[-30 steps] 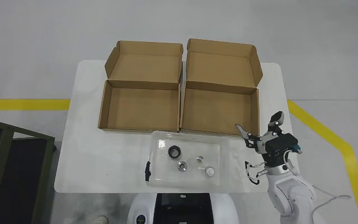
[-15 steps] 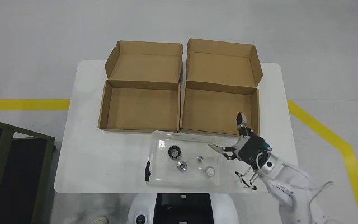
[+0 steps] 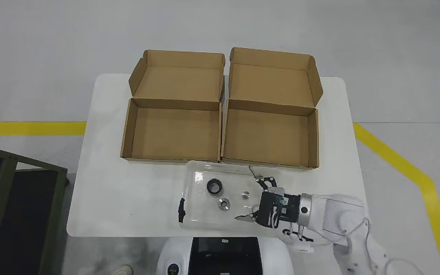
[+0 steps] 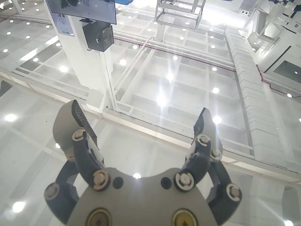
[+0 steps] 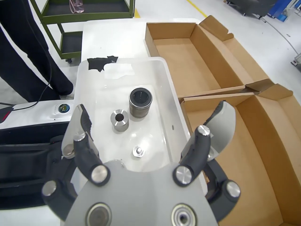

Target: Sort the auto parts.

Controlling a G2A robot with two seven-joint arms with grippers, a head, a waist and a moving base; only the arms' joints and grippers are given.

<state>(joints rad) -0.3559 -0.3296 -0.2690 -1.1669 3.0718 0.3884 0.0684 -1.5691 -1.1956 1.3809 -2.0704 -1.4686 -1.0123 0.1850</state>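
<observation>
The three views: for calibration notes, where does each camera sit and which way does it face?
Top view: above the arms, looking down on table, clear tray and two cardboard boxes; right hand over the tray.
Left wrist view: on the left wrist, facing the ceiling; open left hand.
Right wrist view: on the right wrist, looking across the tray toward the boxes; open right hand.
Shared: top and right wrist views both show tray and boxes.

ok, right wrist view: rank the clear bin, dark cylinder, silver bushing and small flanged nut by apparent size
1. clear bin
2. dark cylinder
3. silver bushing
4. flanged nut
The nut lies nearest the camera yet looks smallest, and the cylinder lies farthest of the three parts yet looks biggest, so the order holds.
</observation>
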